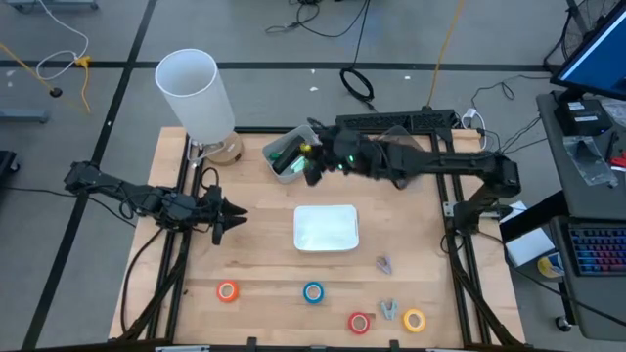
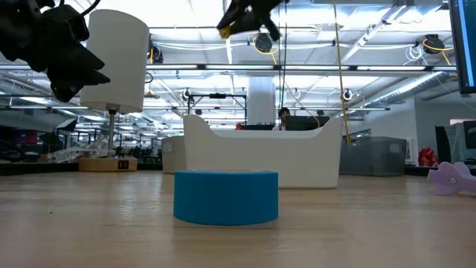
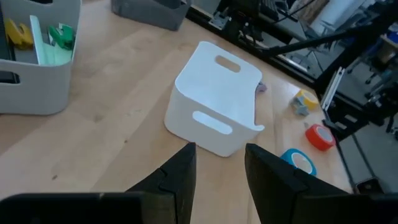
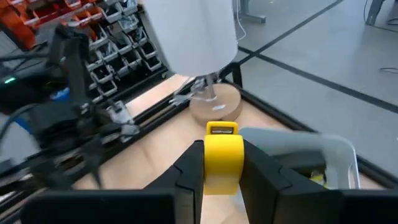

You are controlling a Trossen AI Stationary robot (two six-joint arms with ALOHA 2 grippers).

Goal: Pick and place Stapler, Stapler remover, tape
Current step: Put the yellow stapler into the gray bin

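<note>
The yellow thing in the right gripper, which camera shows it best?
The right wrist view: the yellow stapler sits large between the right gripper's fingers. The high view shows a yellow speck above the left grey bin, the low view a sliver at the top, the left wrist view nothing.

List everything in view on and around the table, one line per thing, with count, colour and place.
tape rolls: four along the table's near edge; orange, blue, red, yellow.
white bin: one, table centre, nothing visible inside.
grey organizers: two, far side, green and yellow items inside the left one.
yellow object: one, clamped in the right gripper.
lamp: one, white shade on a wooden base, far left corner.
small grey-lilac pieces: two, one right of the bin, one between the red and yellow rolls.
left gripper: dark, empty, left of the bin.
right gripper: dark, above the left organizer.
</note>
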